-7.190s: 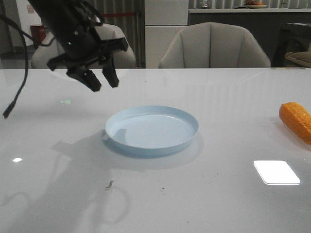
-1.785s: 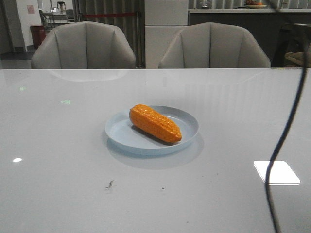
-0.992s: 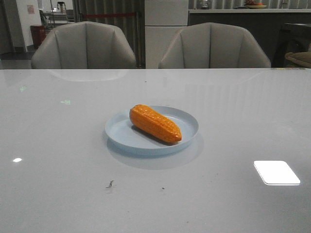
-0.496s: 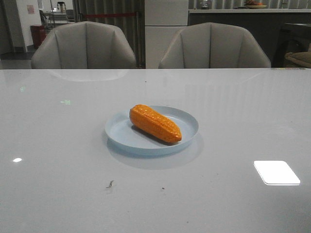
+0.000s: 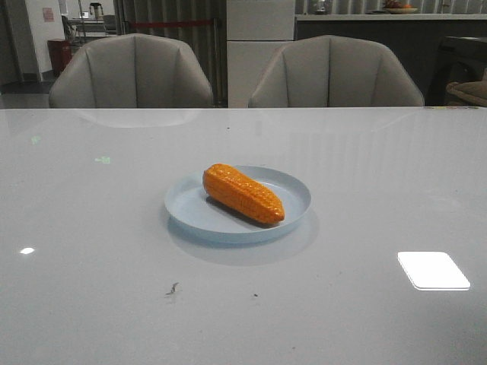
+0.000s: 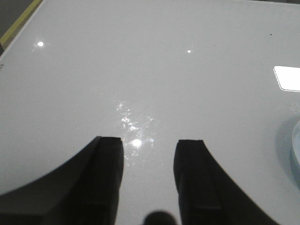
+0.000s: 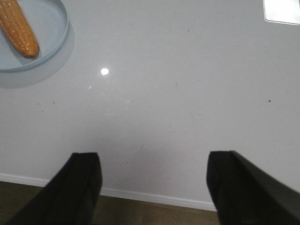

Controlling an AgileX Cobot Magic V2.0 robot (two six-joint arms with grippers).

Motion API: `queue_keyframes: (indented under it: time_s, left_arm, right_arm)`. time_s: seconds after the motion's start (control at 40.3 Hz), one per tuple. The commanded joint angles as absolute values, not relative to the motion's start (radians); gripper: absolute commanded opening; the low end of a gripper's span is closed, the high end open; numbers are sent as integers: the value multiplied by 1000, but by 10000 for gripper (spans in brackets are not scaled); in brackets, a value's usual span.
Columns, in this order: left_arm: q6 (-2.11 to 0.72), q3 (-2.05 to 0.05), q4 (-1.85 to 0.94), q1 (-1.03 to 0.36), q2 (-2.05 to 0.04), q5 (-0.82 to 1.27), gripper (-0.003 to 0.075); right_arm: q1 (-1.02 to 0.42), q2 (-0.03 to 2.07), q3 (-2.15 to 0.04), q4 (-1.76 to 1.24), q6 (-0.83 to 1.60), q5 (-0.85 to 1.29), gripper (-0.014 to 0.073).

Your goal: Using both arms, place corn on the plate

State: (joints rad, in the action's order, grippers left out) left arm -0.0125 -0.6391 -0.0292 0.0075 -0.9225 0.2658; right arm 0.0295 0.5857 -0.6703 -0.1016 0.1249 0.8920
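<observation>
The orange corn [image 5: 243, 194] lies slantwise on the pale blue plate [image 5: 293, 199] in the middle of the table; no gripper appears in the front view. The right wrist view catches the corn [image 7: 19, 29] on the plate [image 7: 51, 28] far off, while my right gripper [image 7: 154, 161] hangs open and empty over the table's near edge. My left gripper [image 6: 149, 149] is open too, above bare tabletop, with only a sliver of the plate's rim [image 6: 295, 149] at the side of its view.
Two grey chairs [image 5: 133, 72] [image 5: 335, 72] stand behind the table. A bright light patch [image 5: 432, 270] reflects on the glossy top at the right. Brown floor [image 7: 150, 213] shows past the table's near edge in the right wrist view.
Nothing has moved over the last second: the corn rests still on the plate. Earlier, a dangling cable crossed the right of the front view and has since left it.
</observation>
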Motion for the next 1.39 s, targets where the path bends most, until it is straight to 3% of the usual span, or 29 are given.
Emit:
queue_keyframes:
  time_s: [0.0, 0.124, 0.372, 0.868, 1.14, 1.364]
  left_arm:
    - [0, -667, -16, 6, -872, 189, 342]
    - [0, -663, -16, 6, -796, 200, 286]
    - [0, -517, -16, 6, -576, 135, 90]
    - [0, -92, -21, 6, -36, 122, 94]
    - [0, 50, -22, 6, 8, -59, 94]
    - [0, 48, -46, 6, 8, -38, 94]
  right_arm:
    - [35, 584, -695, -112, 127, 839, 579]
    - [35, 584, -695, -112, 127, 839, 579]
    - [35, 584, -695, -112, 127, 839, 579]
    - [35, 584, -695, -112, 127, 839, 579]
    - [35, 584, -695, -112, 127, 839, 579]
    - [35, 584, -695, -112, 127, 839, 579]
